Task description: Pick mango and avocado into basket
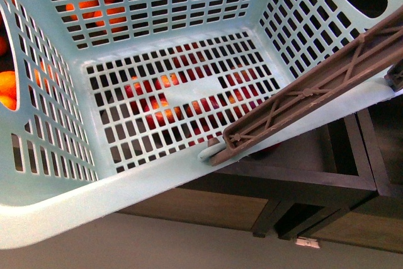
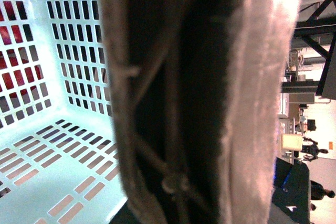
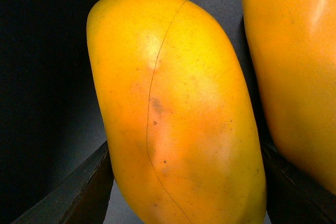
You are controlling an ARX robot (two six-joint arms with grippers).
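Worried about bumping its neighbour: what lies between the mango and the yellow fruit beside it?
In the right wrist view, a right gripper finger sits between mango and fruit; elsewhere only dark gap.

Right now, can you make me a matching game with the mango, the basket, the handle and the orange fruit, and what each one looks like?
Things:
1 mango
2 basket
3 handle
4 orange fruit

Clues:
A brown and ribbed, resting on the rim
B yellow, between two dark jaws
C outside, showing through a wall opening
D pale turquoise, nothing inside

Pairs: 1-B, 2-D, 3-A, 4-C
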